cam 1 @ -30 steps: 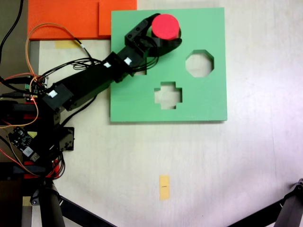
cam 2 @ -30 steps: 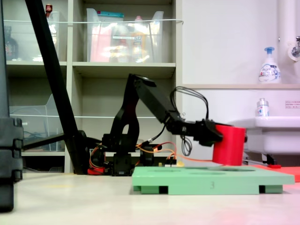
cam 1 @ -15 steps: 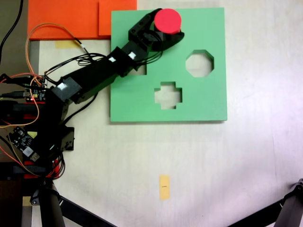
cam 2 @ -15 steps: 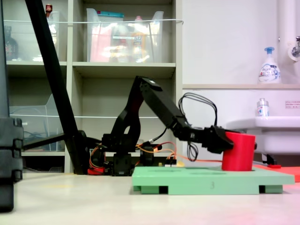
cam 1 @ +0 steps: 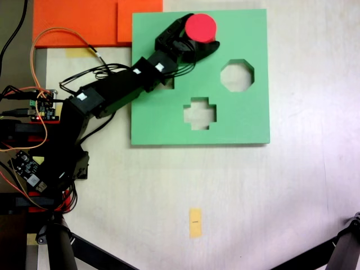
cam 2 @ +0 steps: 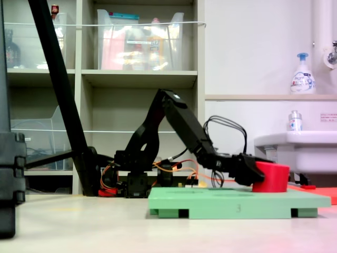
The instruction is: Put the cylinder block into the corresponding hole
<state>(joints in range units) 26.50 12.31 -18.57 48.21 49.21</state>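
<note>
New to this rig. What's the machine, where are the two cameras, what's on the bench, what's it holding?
It's a small black robot arm with a pincer at its tip. The first exterior view looks straight down on the bench; the second exterior view looks from the side at bench height. On the bench lies a green foam board with shaped cut-outs: an octagonal one and a cross-like one are visible. The pincer is closed around a red cylinder block near the board's far edge. From the side, the block sits low, apparently partly sunk into the board, so the round hole beneath it is hidden. Orange sheets lie beside the board.
</note>
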